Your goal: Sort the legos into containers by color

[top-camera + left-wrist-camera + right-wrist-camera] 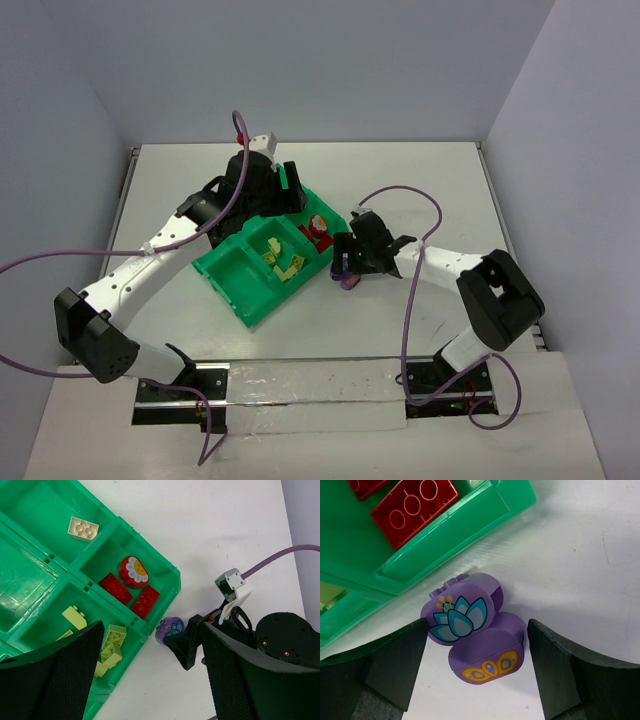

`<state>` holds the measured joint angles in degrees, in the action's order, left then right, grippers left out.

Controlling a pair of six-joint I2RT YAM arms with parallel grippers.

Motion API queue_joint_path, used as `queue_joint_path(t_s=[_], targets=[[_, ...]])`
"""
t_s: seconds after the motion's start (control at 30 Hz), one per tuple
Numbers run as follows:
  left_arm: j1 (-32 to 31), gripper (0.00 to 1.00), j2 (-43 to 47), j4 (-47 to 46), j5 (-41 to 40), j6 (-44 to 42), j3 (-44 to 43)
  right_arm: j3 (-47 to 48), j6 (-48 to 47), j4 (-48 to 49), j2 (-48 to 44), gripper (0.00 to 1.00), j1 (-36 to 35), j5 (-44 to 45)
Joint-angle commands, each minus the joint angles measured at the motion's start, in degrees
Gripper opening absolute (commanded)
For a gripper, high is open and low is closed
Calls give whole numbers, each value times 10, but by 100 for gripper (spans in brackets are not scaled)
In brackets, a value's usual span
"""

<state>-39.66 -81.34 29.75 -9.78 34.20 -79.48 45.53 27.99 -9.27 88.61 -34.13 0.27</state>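
Two purple legos lie together on the white table just outside the green tray's [445,540] wall: one with a flower print [461,614], one with a butterfly print [487,655]. My right gripper [476,680] is open and straddles both, with a finger on each side and gaps showing. The top view has it [347,268] at the tray's right corner. My left gripper [152,680] is open and empty, hovering over the tray [232,270] edge; the flower lego [169,629] shows below it. Red legos [131,589] share one container and yellow-green ones [112,642] another.
A cream brick [83,528] lies alone in a far container. The right arm's black finger [192,642] reaches in beside the purple lego. Purple cables [400,195] loop over the table. Grey walls close in the left, back and right.
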Motion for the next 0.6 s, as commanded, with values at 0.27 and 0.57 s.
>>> queue_joint_path(t_s=[0.27,0.57], targets=[[-3,84,-2,-17,27,0,3,-7,-45,-13,-52,91,-29,5],[-4,84,-3,-8,23,-4,-5,-10,-75,-24,-56,92,-52,-30]])
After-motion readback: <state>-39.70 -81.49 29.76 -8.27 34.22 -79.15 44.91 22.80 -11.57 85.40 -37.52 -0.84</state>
